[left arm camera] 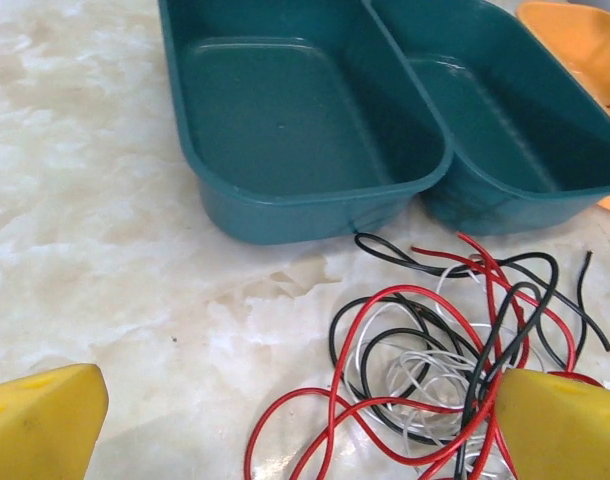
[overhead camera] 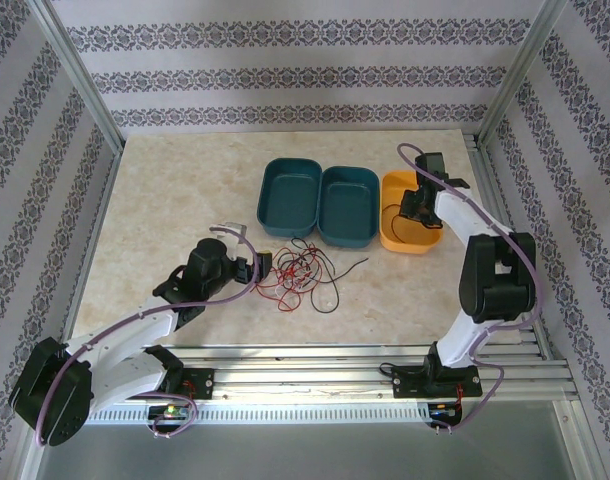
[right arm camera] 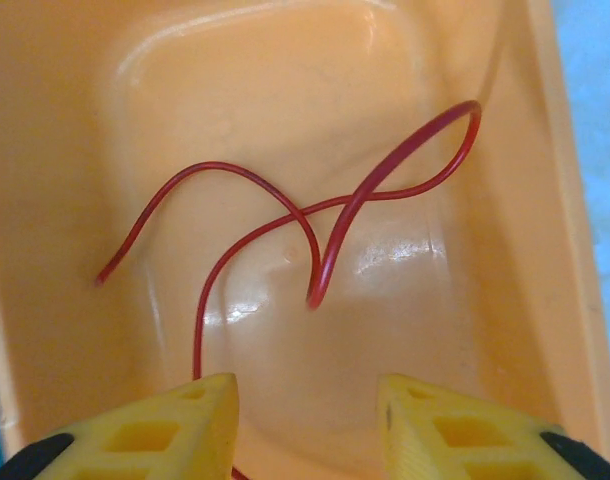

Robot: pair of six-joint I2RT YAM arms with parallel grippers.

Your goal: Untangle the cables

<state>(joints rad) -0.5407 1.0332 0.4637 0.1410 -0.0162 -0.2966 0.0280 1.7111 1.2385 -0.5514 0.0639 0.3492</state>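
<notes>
Dropping red cable (right arm camera: 315, 215) into orange bin (right arm camera: 65, 150): right tool (right arm camera: 310, 420) stood apart, best lifted straight up clear; left tool (left arm camera: 300, 425) gaped wide at 9 o'clock of tangle (overhead camera: 303, 272).

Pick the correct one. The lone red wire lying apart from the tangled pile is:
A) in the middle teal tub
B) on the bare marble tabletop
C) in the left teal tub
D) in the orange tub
D: the thin red wire lies looped on the floor of the orange plastic tub, just beyond the right tool, whose fingers stand apart.
</notes>
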